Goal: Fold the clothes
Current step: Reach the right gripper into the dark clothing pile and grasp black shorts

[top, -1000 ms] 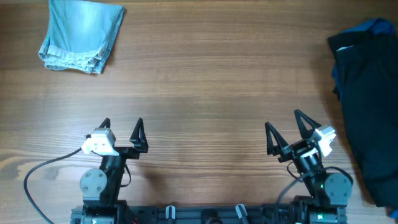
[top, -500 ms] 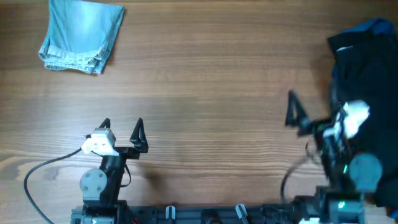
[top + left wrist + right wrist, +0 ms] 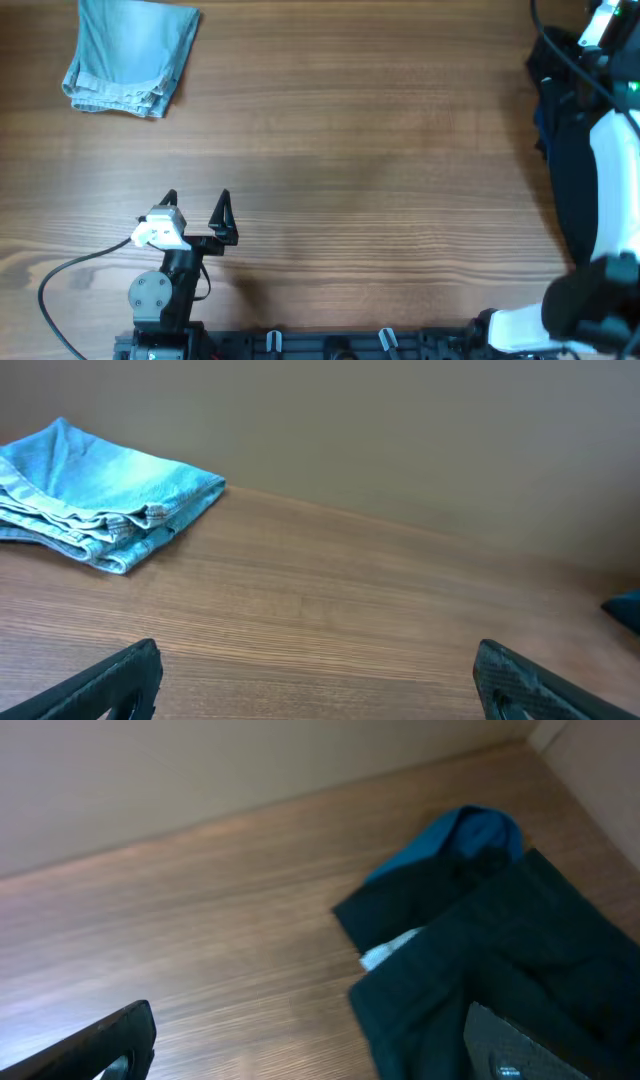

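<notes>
At the upper left of the overhead frame, the faded light-blue denim piece (image 3: 130, 55) is lying folded on the wooden table (image 3: 350, 130), exactly where it was a second ago. Below it, at the lower left, my left gripper (image 3: 195, 197) is sitting in the same spot as before, jaws spread wide with nothing between them.

The change is all on the right. A second ago the right arm (image 3: 615, 180) was parked at the lower right, mirroring the left. Now it is reaching up along the right edge, over the plain black garment (image 3: 565, 170), with its wrist at the upper right corner. From above I am not making out its fingertips.

The left wrist view is giving me the denim piece (image 3: 95, 500) from the side at upper left, showing its stacked layers and frayed hem edges, which the overhead flattens. The left gripper (image 3: 315, 660) is framing bare wood, both fingers low in the corners and far apart.

The right wrist view is showing what the arm hides from above. The black garment (image 3: 520, 950) is filling the lower right, crumpled, with a pale inner patch (image 3: 390, 952) peeking out at its left edge. The dark blue garment (image 3: 470, 830) is poking out from under it towards the top. The right gripper (image 3: 310, 1040) is standing wide open and holding nothing, left finger over wood, right finger over black cloth. I cannot tell whether that finger is touching the cloth.
</notes>
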